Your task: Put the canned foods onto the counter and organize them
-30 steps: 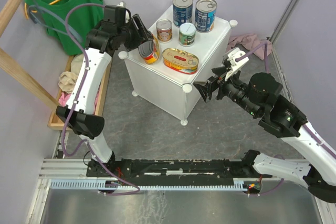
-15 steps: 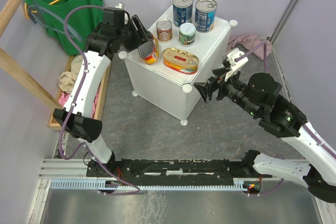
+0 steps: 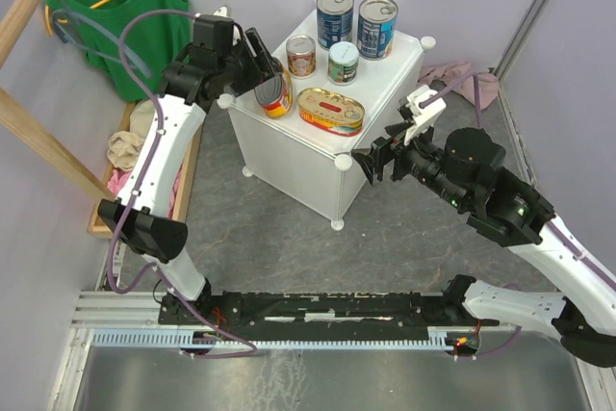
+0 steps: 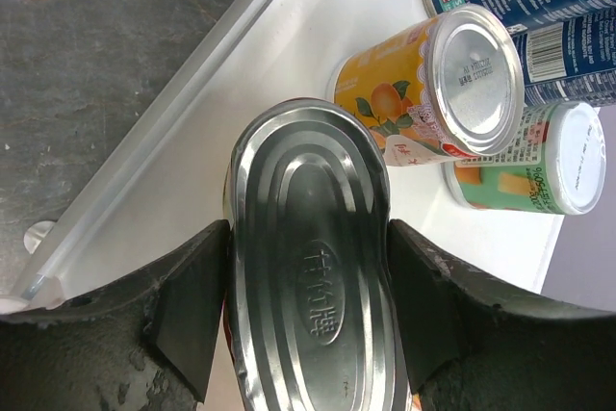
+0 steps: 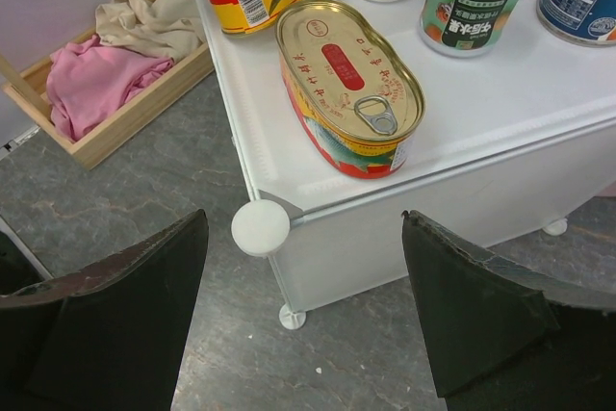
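Landing the oval tin point(image 4: 303, 238) at nine o'clock on the counter point(image 3: 385, 79); left gripper point(image 4: 308, 334) clamped on it; right gripper point(image 5: 303, 315) apart. Next, probably: a steady release.

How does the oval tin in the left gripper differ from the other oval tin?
The gripped tin is tipped on its side at the counter's left edge; the free tin lies flat. The left gripper clamps the gripped tin; nothing touches the free tin. The free tin shows a pull-ring lid, the gripped tin a ribbed face. Both are oval, red and yellow.
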Controlling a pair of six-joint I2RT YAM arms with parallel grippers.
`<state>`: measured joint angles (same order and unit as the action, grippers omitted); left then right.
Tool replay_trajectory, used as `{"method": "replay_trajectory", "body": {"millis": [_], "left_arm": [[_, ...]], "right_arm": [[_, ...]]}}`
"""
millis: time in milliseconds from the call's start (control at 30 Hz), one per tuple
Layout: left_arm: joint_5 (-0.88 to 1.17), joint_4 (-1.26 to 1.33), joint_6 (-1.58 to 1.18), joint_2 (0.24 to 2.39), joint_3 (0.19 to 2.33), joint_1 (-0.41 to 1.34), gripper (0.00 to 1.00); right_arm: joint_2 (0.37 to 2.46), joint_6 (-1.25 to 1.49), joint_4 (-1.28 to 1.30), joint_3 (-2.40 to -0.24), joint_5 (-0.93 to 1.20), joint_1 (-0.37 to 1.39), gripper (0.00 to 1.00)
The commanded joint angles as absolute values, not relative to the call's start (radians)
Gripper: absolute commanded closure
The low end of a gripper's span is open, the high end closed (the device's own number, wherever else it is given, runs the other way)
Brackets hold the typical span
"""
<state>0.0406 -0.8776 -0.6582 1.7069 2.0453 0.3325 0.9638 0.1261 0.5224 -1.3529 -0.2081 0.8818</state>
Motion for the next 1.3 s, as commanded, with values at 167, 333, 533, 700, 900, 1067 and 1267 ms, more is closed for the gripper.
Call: {"method": "replay_trajectory", "body": {"millis": [167,333,533,700,900,1067,1267], "left_arm": [[-0.063,-0.909,-0.608,1.687,2.027,0.373,0.12],[-0.075,-0.903,-0.612,1.679,2.022,0.375,0.11],[-0.098,-0.855,-0.624,1.633,1.975,0.377,0.11],[-0.108,-0.833,-0.626,1.603,1.974,0.385,0.11],[-0.128,-0.794,-0.62,1.541,1.95,0.392,0.11],[-0.15,-0.626,-0.623,1.373,1.741,0.394,0.11],[-0.266,-0.488,-0.608,1.138,1.465,0.394,0.11]], "right_arm": [[0.98,0.117,0.517,-1.413,-0.219,0.885,0.11],[0.989,0.111,0.533,-1.425,-0.221,0.884,0.11],[0.997,0.102,0.548,-1.436,-0.227,0.885,0.11],[1.007,0.098,0.551,-1.444,-0.233,0.885,0.1],[1.032,0.097,0.554,-1.467,-0.241,0.885,0.11],[1.047,0.08,0.558,-1.485,-0.293,0.884,0.1],[1.038,0.047,0.59,-1.481,-0.51,0.885,0.02]]}}
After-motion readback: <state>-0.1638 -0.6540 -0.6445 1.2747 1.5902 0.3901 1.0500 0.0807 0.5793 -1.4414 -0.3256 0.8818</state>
